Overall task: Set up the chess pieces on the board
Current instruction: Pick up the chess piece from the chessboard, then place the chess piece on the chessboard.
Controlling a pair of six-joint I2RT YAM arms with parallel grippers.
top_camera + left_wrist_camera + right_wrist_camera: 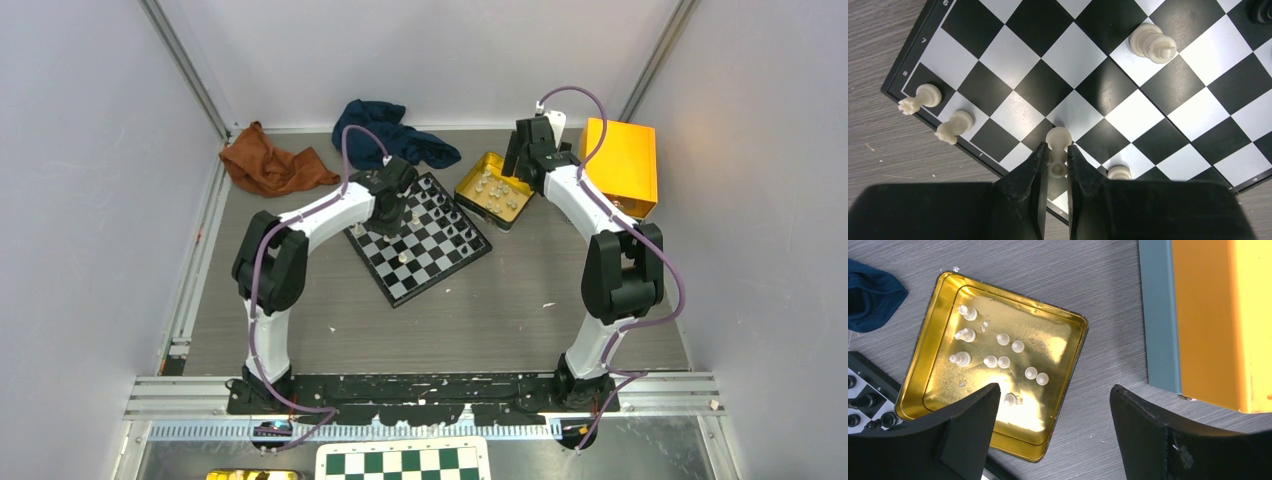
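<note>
Grey wood-grain desk (520, 310) is enclosed by pale walls. The left hand (1057, 150) is seen clenched on a cream piece (1058, 140), which is pinched between both fingertips above the board (1043, 85), at the board's rim row. Whether its base touches a square cannot be told. Two cream figures (928, 95) are stood on that same row toward the board's corner, another cream figure (1119, 172) is just beside the hand on the other side, and a taller one (1153, 44) is placed further in on the board. Black pieces (455, 215) are lined along the board's far edge. The right hand (1054, 395) is held released, its fingers wide apart, over a gold tin (928, 330) lying just beside the board. Loose cream pieces (1003, 339) are scattered in the tin. An orange box (1218, 315) is set beyond the tin from the board. A blue cloth (395, 130) and a brown cloth (270, 165) are left behind the board.
</note>
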